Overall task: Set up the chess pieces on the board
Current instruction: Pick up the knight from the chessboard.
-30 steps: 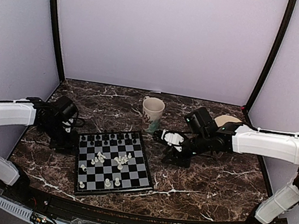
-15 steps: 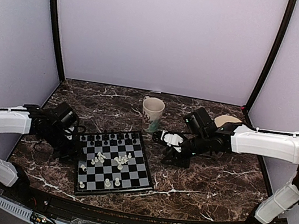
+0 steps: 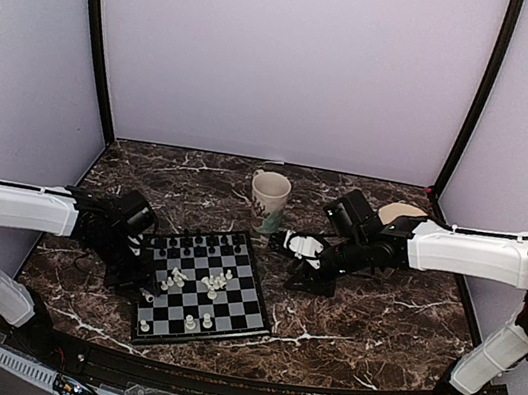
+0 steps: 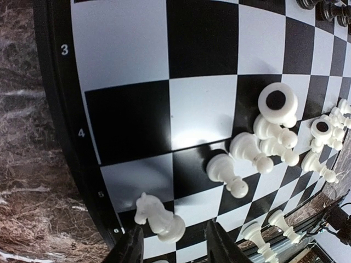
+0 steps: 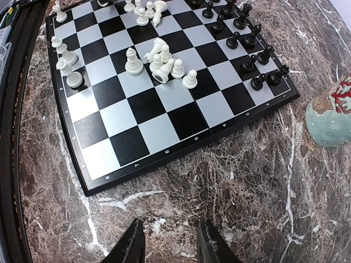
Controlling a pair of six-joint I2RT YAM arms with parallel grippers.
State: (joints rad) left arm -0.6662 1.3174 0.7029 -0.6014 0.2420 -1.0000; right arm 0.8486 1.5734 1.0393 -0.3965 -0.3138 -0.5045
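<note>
The board (image 3: 243, 308) lies between your arms, black pieces (image 3: 197, 244) ranked along its far edge and white pieces (image 3: 215, 281) heaped mid-board, several toppled. Your left gripper (image 4: 174, 247) has just swung in from the side and now hangs over a white knight (image 4: 159, 217) at the board's left edge, jaws partly apart and empty, so that is likely your next pick. Your right gripper (image 5: 171, 244) has stayed off-board near the mug (image 3: 269, 196), narrowly apart and empty

The mug (image 5: 332, 120) is cut off (part shows); overhead, chess pieces (image 3: 216, 281) are too small to identify.
</note>
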